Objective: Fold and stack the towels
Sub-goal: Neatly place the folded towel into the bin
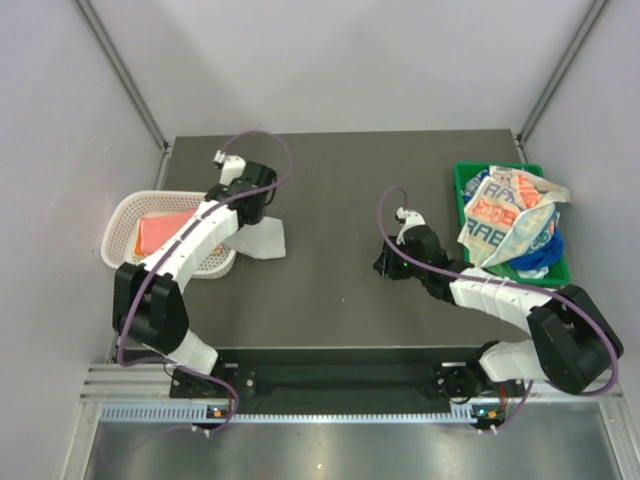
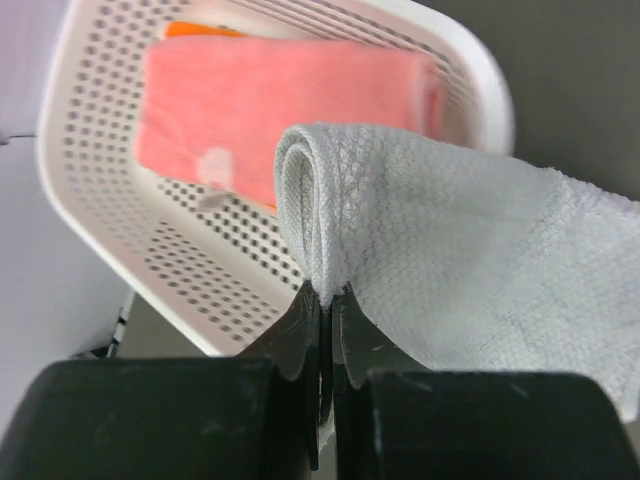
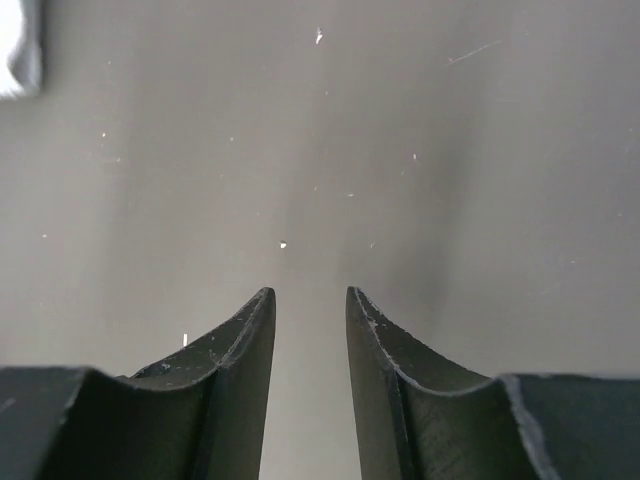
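Top cam: my left arm [image 1: 195, 235] covers approx half the white perforated plastic basket [image 1: 120, 225], so I get only about half of the folded pink cloth [image 1: 152, 232] inside, and part of the plain white woven towel [image 1: 268, 240] sits under the wrist. Left wrist cam: the orange cloth [image 2: 200, 29] is just a sliver under the pink one, and the white towel is cut by the right edge. Right wrist cam has a blurry white patch [image 3: 18, 45] clipped at the top-left corner, can't ID it; in the green plastic bin [image 1: 461, 195] the blue cloth [image 1: 540, 258] is mostly buried under the white towel w/ orange-teal lettering [image 1: 505, 215].
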`<state>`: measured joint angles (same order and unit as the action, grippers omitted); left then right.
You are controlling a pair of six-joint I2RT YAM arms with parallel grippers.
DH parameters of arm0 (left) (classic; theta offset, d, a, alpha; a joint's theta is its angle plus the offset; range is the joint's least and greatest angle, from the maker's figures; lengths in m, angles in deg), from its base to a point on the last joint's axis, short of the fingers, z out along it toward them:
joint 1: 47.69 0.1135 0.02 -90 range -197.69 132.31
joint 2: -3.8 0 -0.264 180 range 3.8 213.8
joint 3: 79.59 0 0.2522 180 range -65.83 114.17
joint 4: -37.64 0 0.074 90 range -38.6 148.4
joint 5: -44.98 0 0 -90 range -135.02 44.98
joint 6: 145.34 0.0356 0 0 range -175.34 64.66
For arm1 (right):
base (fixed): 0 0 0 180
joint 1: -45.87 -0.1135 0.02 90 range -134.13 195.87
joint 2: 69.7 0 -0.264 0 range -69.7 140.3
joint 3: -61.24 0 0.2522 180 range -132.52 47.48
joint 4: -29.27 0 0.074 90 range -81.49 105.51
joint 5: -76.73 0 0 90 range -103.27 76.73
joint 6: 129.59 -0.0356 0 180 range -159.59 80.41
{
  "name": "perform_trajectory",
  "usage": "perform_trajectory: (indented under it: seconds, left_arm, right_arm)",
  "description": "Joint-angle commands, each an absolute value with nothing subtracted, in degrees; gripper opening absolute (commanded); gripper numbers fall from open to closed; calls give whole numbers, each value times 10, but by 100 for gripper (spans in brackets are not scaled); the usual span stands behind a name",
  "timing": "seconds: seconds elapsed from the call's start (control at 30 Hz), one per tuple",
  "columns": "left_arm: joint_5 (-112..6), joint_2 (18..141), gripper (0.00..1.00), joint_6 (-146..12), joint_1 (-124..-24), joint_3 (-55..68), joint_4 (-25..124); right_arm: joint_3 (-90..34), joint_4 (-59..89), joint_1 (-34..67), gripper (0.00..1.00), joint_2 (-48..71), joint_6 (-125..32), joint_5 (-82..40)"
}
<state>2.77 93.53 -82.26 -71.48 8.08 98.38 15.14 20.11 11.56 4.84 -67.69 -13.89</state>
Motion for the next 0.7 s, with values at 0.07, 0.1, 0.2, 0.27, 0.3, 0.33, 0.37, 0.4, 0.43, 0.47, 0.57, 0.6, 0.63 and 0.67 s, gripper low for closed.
perform_trajectory:
  seconds: [0.07, 0.1, 0.2, 0.27, 0.3, 0.33, 0.37, 0.4, 0.43, 0.47, 0.57, 0.6, 0.63, 0.67]
  left_arm:
    - [44, 885, 0, -763, -643, 62, 938]
    - [40, 884, 0, -762, -626, 59, 929]
    - [35, 883, 0, -756, -596, 45, 906]
    - [33, 884, 0, -751, -580, 36, 891]
    - [35, 884, 0, -748, -567, 32, 880]
    - [42, 887, 0, -745, -562, 29, 872]
    - [46, 888, 0, -742, -557, 26, 862]
    - [50, 890, 0, -734, -546, 20, 852]
    - [53, 895, 0, -733, -539, 19, 837]
    - [48, 897, 0, -733, -531, 19, 831]
    - [49, 908, 0, -726, -504, 18, 803]
    - [53, 911, 0, -720, -497, 16, 793]
    - [59, 915, 0, -708, -494, 14, 769]
    - [64, 918, 0, -703, -490, 11, 756]
  right_arm:
    - [123, 223, 117, 34, 60, -667, -154]
    - [123, 225, 117, 34, 62, -667, -156]
    - [125, 232, 117, 34, 69, -667, -158]
    - [126, 234, 117, 33, 72, -668, -160]
    - [127, 236, 117, 33, 73, -668, -161]
    - [127, 237, 117, 33, 74, -668, -162]
    - [128, 238, 117, 33, 74, -668, -163]
    - [128, 238, 117, 33, 75, -668, -163]
    - [128, 239, 117, 33, 75, -667, -163]
    - [128, 239, 117, 33, 76, -667, -163]
    - [128, 240, 117, 33, 78, -665, -163]
    - [128, 240, 117, 33, 79, -665, -164]
    - [129, 241, 117, 33, 78, -664, -164]
    - [129, 241, 117, 33, 79, -663, -165]
